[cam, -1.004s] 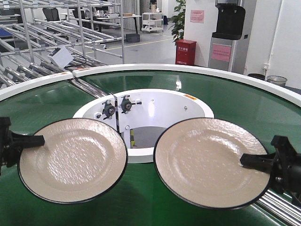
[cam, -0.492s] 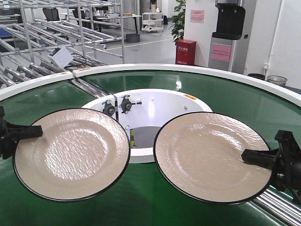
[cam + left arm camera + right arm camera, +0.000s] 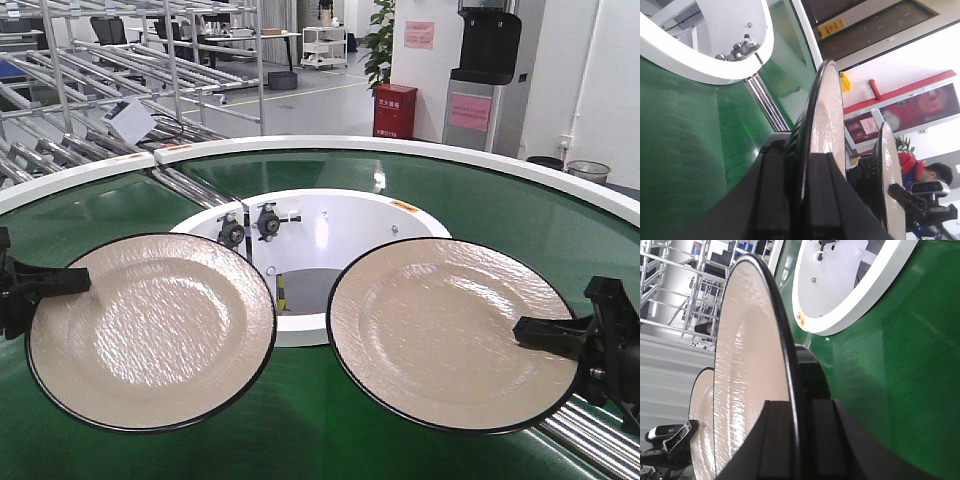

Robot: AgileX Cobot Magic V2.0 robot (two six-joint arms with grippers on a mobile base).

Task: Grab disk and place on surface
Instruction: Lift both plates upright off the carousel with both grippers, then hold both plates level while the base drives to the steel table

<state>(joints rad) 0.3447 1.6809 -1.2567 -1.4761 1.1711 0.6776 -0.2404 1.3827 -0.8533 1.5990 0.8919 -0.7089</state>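
No wording can be read anywhere. In the front view, toward one o'clock, a pink notice (image 3: pixel 420 35) on the white wall, a pink label (image 3: pixel 470 112) on the grey cabinet and white characters on the red box (image 3: pixel 395 110) are all too small to make out. So is the print on the orange sticker (image 3: pixel 405 207) on the white inner ring and on the yellow floor sign (image 3: pixel 832 28) at twelve o'clock in the left wrist view.

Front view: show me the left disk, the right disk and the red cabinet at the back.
left disk (image 3: pixel 150 330), front view, middle of its cream face.
right disk (image 3: pixel 450 335), front view, middle of its cream face.
red cabinet (image 3: pixel 395 110), front view, its front panel.
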